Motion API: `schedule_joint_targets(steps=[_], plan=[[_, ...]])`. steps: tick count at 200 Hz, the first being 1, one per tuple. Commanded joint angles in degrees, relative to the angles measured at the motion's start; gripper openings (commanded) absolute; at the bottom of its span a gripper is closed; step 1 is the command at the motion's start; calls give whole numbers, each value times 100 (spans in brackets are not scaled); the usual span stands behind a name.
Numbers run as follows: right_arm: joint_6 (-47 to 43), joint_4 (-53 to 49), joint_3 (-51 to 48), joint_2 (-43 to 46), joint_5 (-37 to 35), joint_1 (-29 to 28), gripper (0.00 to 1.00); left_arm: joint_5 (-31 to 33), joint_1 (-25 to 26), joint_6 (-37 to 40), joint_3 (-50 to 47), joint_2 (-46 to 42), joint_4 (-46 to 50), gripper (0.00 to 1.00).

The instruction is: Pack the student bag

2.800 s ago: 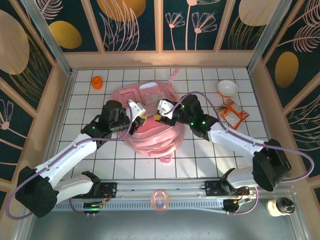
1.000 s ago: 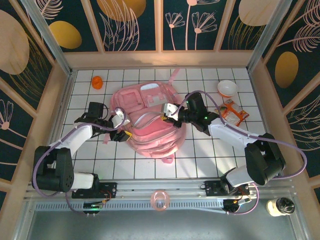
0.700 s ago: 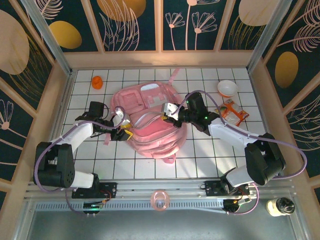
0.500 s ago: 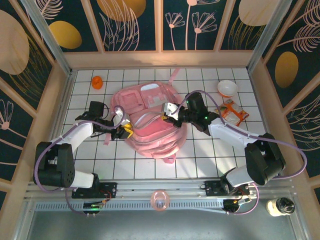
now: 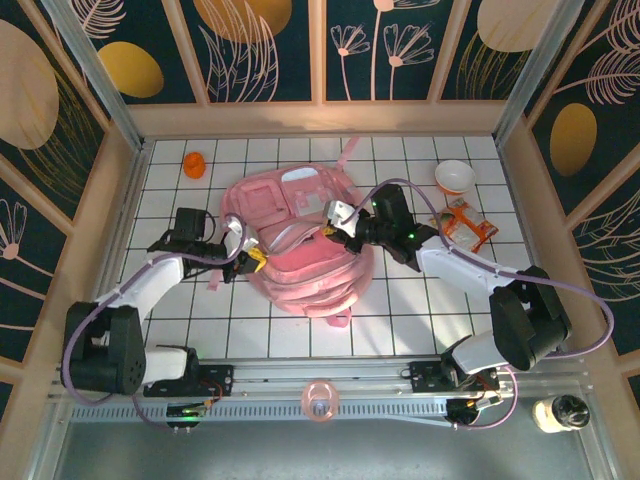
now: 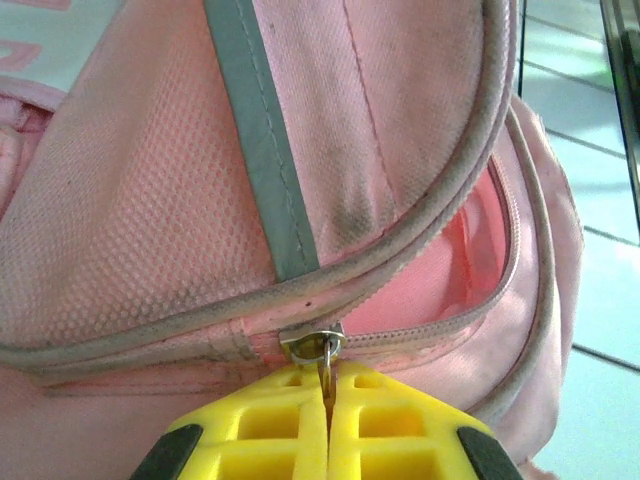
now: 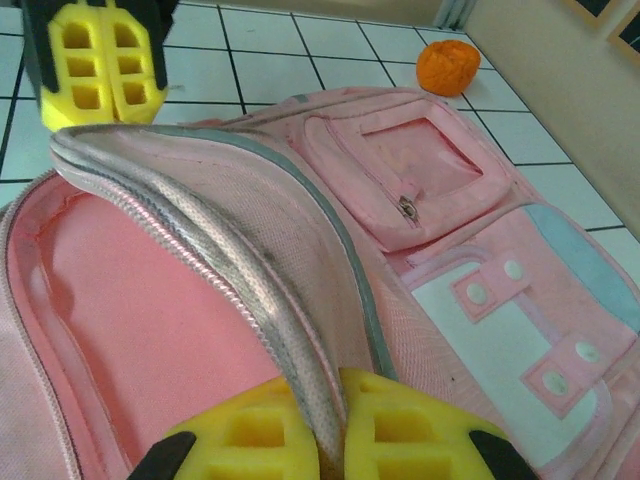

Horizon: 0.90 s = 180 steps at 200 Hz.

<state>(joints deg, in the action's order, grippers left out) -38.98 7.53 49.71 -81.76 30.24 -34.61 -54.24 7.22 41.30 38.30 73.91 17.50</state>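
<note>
Left gripper (image 5: 254, 259) went from open beside the student bag (image 5: 300, 275) to clamped: its yellow fingers (image 6: 270, 420) now meet on the zipper pull (image 6: 323, 352), right at their tips. Before that, the left arm pulled back from over the bag's middle to the edge on its own side, elbow folded in. Right gripper (image 5: 337, 222) came down slightly and now has the flap edge (image 7: 250, 290) pinched between its fingers. Since the oldest frame the bag has spread wider, and its main opening now gapes between the two grippers.
</note>
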Motion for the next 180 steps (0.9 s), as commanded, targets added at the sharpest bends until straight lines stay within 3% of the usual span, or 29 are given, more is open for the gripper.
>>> schedule_joint_targets(steps=[1, 22, 47, 78, 136, 180], plan=[[425, 311, -32, 127, -220, -70, 0, -24, 189, -1075, -377, -466, -629, 0], [839, 243, -6, 211, -172, -114, 10, 443, 368, -1989, -699, -960, -1129, 0], [1663, -156, 169, 362, -132, -165, 29, 763, 452, -2794, -1002, -1486, -1577, 0], [3472, -453, 206, 899, -572, -385, 46, 1098, 498, -3505, -1219, -1848, -1980, 0], [7728, -831, -253, 2016, -1489, -812, 50, 1430, 532, -3708, -1247, -1845, -2069, 0], [9340, -601, -594, 2093, -1915, -1485, 51, 1280, 533, -3796, -1255, -1844, -2193, 0]])
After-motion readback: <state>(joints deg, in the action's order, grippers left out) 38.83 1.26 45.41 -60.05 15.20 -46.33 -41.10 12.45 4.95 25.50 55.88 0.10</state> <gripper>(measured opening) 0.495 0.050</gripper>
